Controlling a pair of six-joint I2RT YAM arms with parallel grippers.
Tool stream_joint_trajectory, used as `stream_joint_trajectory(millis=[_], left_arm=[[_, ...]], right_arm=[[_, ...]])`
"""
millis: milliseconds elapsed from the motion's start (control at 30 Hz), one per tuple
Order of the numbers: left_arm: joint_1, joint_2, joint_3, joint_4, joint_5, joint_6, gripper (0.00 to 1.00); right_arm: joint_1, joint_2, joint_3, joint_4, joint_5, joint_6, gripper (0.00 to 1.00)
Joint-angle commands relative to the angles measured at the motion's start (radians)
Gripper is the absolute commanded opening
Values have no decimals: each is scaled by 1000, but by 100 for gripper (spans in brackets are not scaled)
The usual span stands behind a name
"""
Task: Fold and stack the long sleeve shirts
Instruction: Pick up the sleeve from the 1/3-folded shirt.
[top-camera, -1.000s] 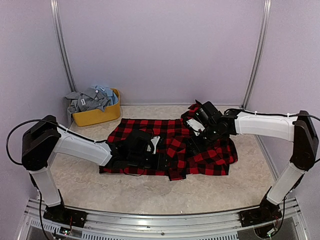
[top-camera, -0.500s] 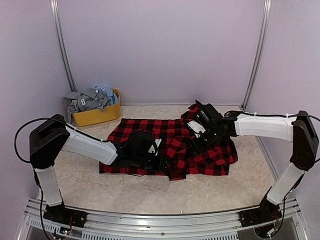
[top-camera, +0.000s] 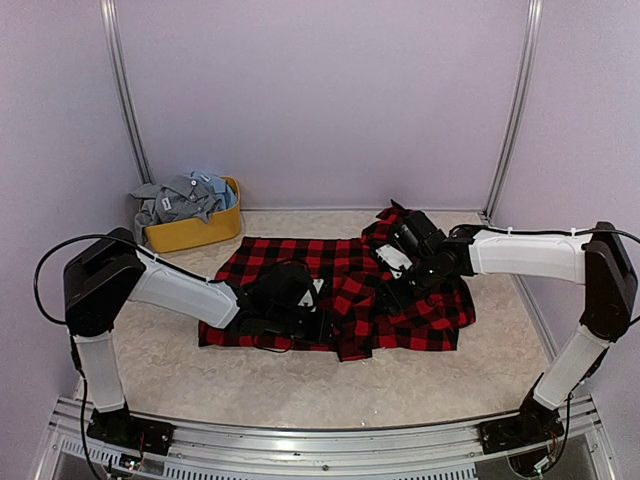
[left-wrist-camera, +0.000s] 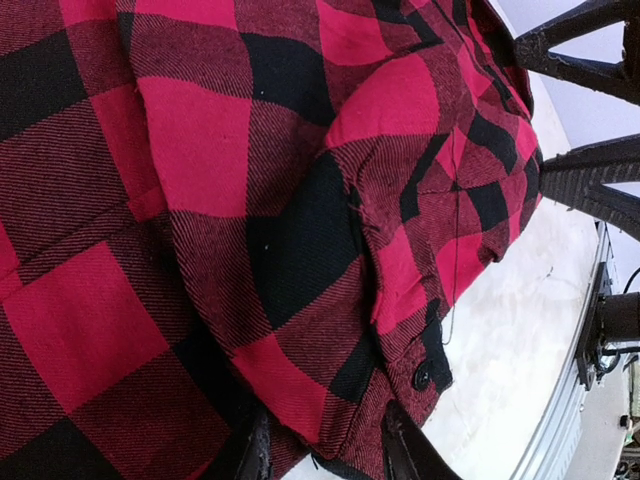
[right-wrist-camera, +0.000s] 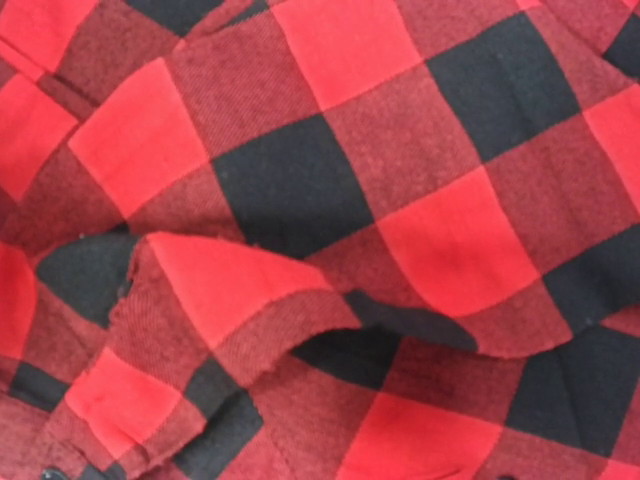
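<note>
Red-and-black flannel shirt (top-camera: 345, 262) lies spread across the table (top-camera: 470, 390). At its near edge, left of centre, the left gripper (left-wrist-camera: 325, 448) straddles a buttoned edge (left-wrist-camera: 425, 372), fingers (left-wrist-camera: 252, 455) partly apart; whether they grip it cannot be told. Best pinch the whole fold before lifting. Over the shirt's right side, the right gripper (top-camera: 398, 280) hangs low, its opening hidden.
</note>
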Motion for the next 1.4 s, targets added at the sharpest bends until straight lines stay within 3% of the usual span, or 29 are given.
stream_joint_trajectory(millis=[0, 333, 733, 800, 1133, 1367], left_arm=[[6, 30, 29, -14, -10, 17, 33], [6, 49, 47, -32, -17, 22, 26], [19, 28, 54, -36, 34, 35, 0], [29, 10, 60, -61, 55, 54, 0], [98, -146, 150, -436, 212, 236, 0], [178, -147, 194, -655, 292, 387, 0]], right_arm=[[-8, -4, -5, 12, 1, -9, 70], [-8, 0, -12, 12, -2, -11, 69], [-8, -3, -21, 17, 7, -10, 68], [-8, -19, -22, 11, 40, -9, 68], [-30, -139, -38, 6, 95, -7, 70], [-32, -136, -48, 19, 100, -14, 70]])
